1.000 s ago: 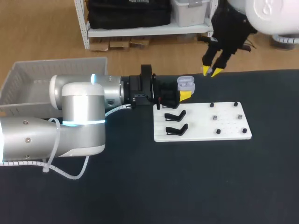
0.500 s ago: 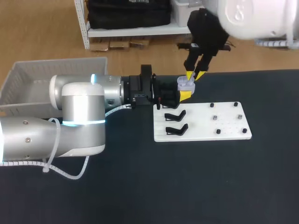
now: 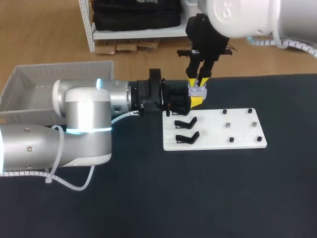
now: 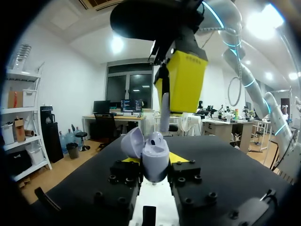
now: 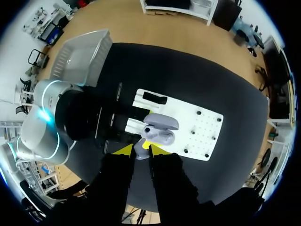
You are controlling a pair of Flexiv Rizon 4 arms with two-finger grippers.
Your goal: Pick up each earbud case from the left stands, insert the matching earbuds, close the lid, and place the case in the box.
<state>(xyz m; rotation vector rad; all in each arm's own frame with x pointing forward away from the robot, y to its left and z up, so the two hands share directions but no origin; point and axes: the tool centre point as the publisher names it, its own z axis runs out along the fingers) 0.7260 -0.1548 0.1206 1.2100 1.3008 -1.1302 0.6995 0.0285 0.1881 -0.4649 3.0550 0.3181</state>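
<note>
Left gripper [image 3: 192, 101]: closed on the earbud case [image 3: 197, 90], one finger against each side, the yellow tips just showing beside the case body in the left wrist view. Held low over the far left corner of the white board [image 3: 213, 142], beyond the two stands.

Case open, with the lid [image 4: 132, 143] swung back and the hollow body facing up. Cannot tell whether an earbud already sits inside.

Right gripper [image 3: 199, 82]: reaching in from the far right, pointing straight down, directly over the open case and very close to its mouth. Fingers drawn narrow, pinching a small pale earbud [image 5: 140, 151] between the yellow tips. Seen from the left wrist as a thin pale stem hanging under one yellow finger, just above the case. Cannot tell whether stem and case touch.

On the dark table [image 3: 148, 198], the white board lying flat to the right of the left arm. At its left end, two black stands [image 3: 185, 122], one nearer than the other, both unoccupied. Across its right part, several small dark pegs [image 3: 231, 140], too small to make out.

White plastic crate [image 3: 29, 84] at the far left of the table, behind the left arm, well apart from the board.
</note>
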